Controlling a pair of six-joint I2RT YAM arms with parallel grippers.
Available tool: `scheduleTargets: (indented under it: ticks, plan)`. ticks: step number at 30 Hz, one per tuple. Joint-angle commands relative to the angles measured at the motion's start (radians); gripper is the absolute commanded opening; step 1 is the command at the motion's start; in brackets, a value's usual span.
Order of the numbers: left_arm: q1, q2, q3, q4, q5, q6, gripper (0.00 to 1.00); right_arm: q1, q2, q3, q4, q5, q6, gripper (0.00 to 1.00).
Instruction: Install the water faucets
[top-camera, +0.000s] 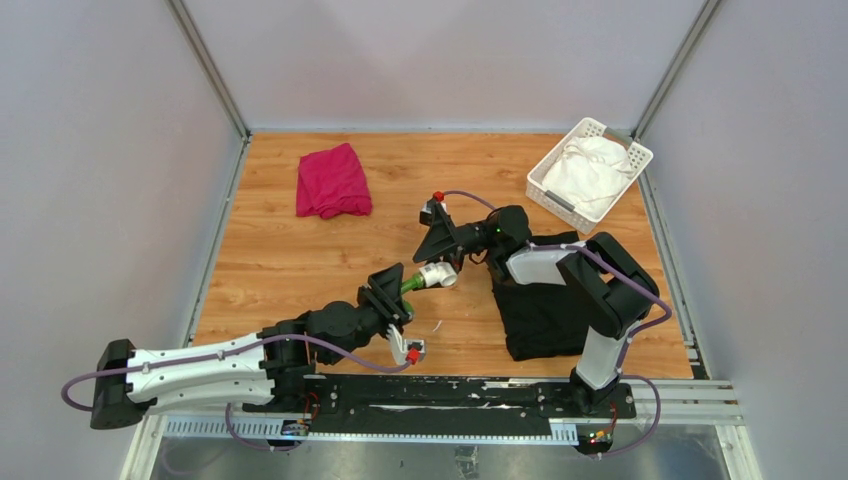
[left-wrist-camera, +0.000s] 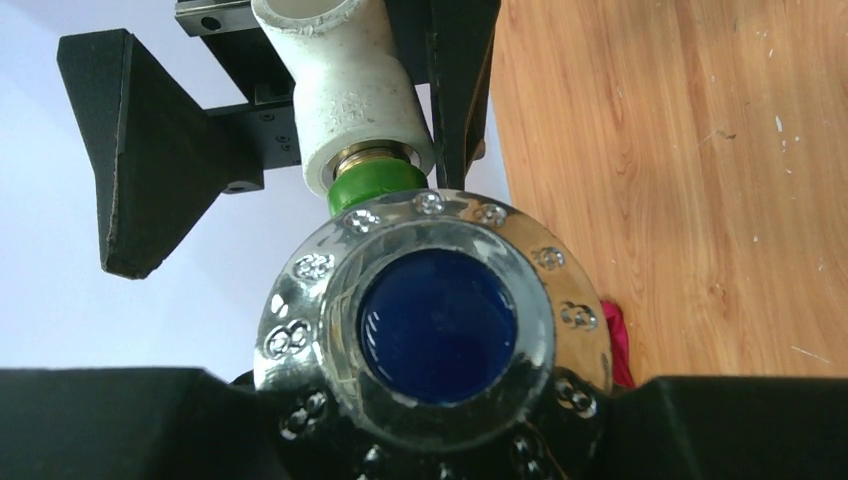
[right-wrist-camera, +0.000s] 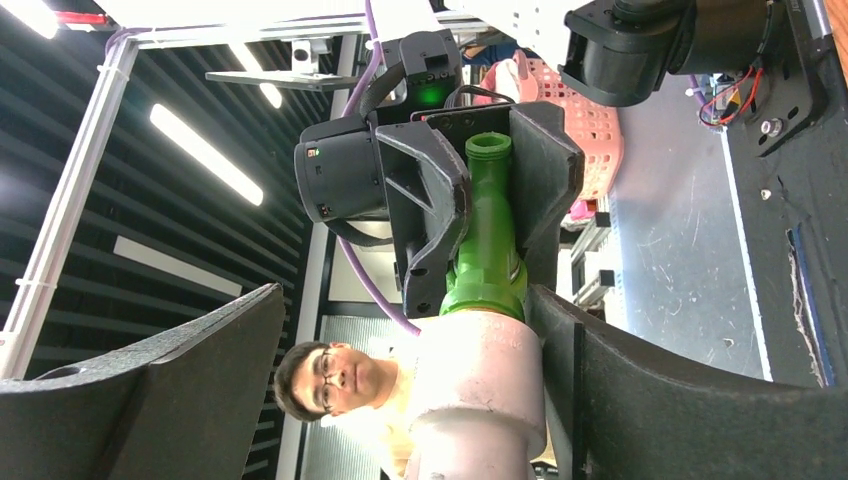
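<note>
The green tap (top-camera: 411, 283) and the white pipe fitting (top-camera: 438, 275) are joined end to end and held in the air over the middle of the table. My left gripper (top-camera: 398, 292) is shut on the tap. In the left wrist view the tap's chrome knob with its blue cap (left-wrist-camera: 436, 312) fills the space between my fingers (left-wrist-camera: 100, 425), and the fitting (left-wrist-camera: 350, 95) rises beyond it. My right gripper (top-camera: 443, 258) is open around the fitting (right-wrist-camera: 480, 390). One of its fingers (right-wrist-camera: 660, 400) lies beside the fitting and the other (right-wrist-camera: 150, 400) stands well apart from it. The tap's green body (right-wrist-camera: 487, 240) sits between the left gripper's fingers.
A red cloth (top-camera: 333, 180) lies at the back left of the wooden table (top-camera: 280, 260). A white basket (top-camera: 545, 180) holding a white cloth (top-camera: 592, 165) stands at the back right. A black cloth (top-camera: 545, 315) lies under the right arm.
</note>
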Motion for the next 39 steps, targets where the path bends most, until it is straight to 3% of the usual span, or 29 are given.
scheduleTargets:
  ticks: [1,16,26,39]
  plan:
    - [0.003,0.005,-0.005,0.073,0.056,-0.063,0.00,0.104,0.007,0.001,0.098,0.141,0.117,0.95]
    - [0.003,-0.137,0.023,0.028,0.040,-0.115,0.00,0.048,-0.029,-0.044,0.098,0.125,0.095,0.98]
    - [0.003,-0.205,0.044,-0.086,0.031,-0.125,0.00,-0.064,-0.111,-0.101,0.097,0.073,0.082,0.98]
    - [0.003,-0.267,0.090,-0.055,0.003,-0.200,0.00,-0.119,-0.120,-0.195,0.096,0.030,0.049,0.99]
